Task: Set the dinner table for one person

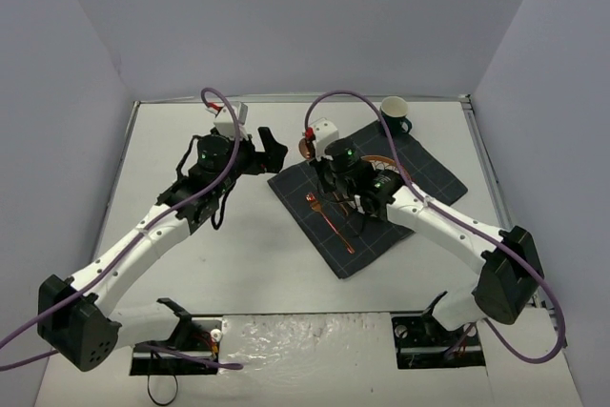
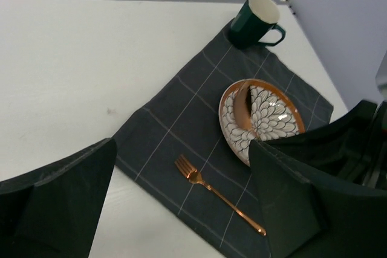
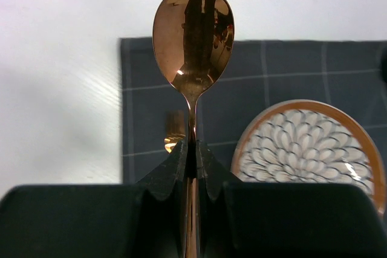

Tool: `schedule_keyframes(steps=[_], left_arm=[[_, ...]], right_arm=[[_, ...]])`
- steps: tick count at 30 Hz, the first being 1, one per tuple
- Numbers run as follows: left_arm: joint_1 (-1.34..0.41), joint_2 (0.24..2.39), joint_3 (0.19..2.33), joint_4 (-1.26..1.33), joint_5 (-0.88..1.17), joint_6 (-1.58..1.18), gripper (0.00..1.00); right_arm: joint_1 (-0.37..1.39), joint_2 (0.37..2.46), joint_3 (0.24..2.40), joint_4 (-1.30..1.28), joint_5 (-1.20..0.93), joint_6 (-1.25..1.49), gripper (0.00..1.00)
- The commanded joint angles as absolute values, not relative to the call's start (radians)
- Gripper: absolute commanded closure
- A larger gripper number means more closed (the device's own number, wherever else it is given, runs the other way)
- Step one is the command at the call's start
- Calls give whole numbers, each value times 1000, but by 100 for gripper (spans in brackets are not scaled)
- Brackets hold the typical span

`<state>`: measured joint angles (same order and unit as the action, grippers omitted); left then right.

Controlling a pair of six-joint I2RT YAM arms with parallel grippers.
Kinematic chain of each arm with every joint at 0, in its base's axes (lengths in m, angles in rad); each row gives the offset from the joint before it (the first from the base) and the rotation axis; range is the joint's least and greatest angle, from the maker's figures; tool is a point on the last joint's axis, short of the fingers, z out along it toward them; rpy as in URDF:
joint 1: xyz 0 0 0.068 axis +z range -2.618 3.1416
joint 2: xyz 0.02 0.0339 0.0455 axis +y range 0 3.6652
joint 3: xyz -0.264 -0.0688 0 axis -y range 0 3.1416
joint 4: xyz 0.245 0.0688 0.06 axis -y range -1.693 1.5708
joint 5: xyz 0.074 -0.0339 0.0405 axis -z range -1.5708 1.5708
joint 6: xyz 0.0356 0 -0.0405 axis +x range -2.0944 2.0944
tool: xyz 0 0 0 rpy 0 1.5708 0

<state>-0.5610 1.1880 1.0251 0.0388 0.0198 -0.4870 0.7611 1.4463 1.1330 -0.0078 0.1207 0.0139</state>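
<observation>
Two right fingers [image 3: 172, 170] pinch a copper spoon [image 3: 193, 40], apparently above cloth [image 3: 151, 89].

- The back wall [image 1: 305, 16] is plain and pale lavender-grey, with no markings.
- The left wall [image 1: 48, 140] and right wall [image 1: 562, 92] have the same colour and close the space in on both sides.
- The dinner table [image 1: 248, 264] is a white, matte top reaching to all three walls.
- A thin metal strip [image 1: 286, 98] runs along its far edge, where it meets the back wall.
- A glossy panel [image 1: 305, 335] at the near edge catches pale reflections.
- The light is soft and even, and shadows are faint.
</observation>
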Motion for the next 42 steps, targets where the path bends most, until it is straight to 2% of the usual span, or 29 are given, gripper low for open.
schedule_keyframes(steps=[1, 9, 15, 32, 42], left_arm=[[-526, 1096, 1141, -135, -31, -458, 9], [-266, 1078, 1201, -535, 81, -355, 7], [-172, 1051, 1107, -557, 146, -289, 7], [-140, 1020, 1003, -534, 139, -263, 7], [-140, 1017, 1002, -540, 115, -256, 7]], right_arm=[[642, 1342, 1082, 36, 177, -92, 100], [339, 1427, 1087, 20, 92, -351, 100], [177, 1541, 1155, 11, 23, -467, 100], [51, 1801, 1249, 8, -31, -644, 100], [7, 1867, 1211, 120, -78, -649, 100]])
